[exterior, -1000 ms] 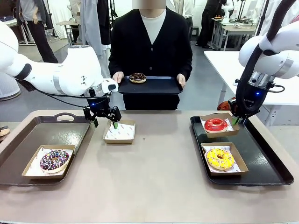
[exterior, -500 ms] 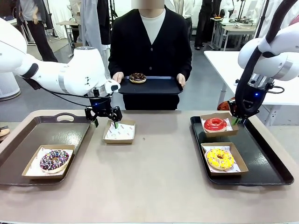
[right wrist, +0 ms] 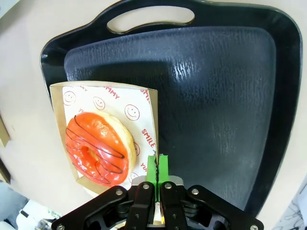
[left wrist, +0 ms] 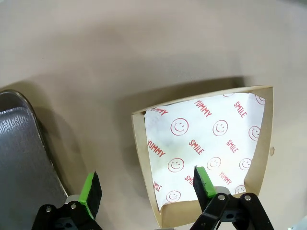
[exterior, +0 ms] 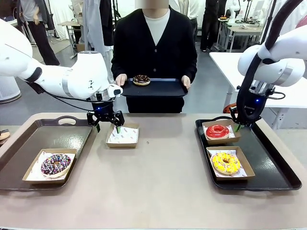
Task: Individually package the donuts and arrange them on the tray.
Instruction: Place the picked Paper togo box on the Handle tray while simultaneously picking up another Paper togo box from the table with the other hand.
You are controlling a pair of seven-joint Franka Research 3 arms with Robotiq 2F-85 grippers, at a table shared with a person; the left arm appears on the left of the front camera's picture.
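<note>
Moved: red donut (exterior: 217,131) box pulled inward along right tray (exterior: 268,158) far edge.
Right gripper (exterior: 238,125): pressed together, pinching box wall.
Left gripper (exterior: 106,121): spread over empty box (exterior: 123,136).
Risk: thin cardboard slipping (donut could spill).

In the front view the long dark plastic tray (exterior: 29,158) at the robot's left runs off the picture's left edge, and a small brown item (exterior: 3,135) beside it is cut there too, too little of it showing to name. The small donut with dark topping (exterior: 141,79) on the person's held black tray (exterior: 158,88) is too small to tell its decoration. In the left wrist view the shallow brown cardboard box lined with smiley-printed paper (left wrist: 211,143) has its near wall partly behind a green-padded finger (left wrist: 204,181) and cut by the bottom edge. In the right wrist view the glossy red ring donut (right wrist: 98,148) partly hides its box's printed lining.
</note>
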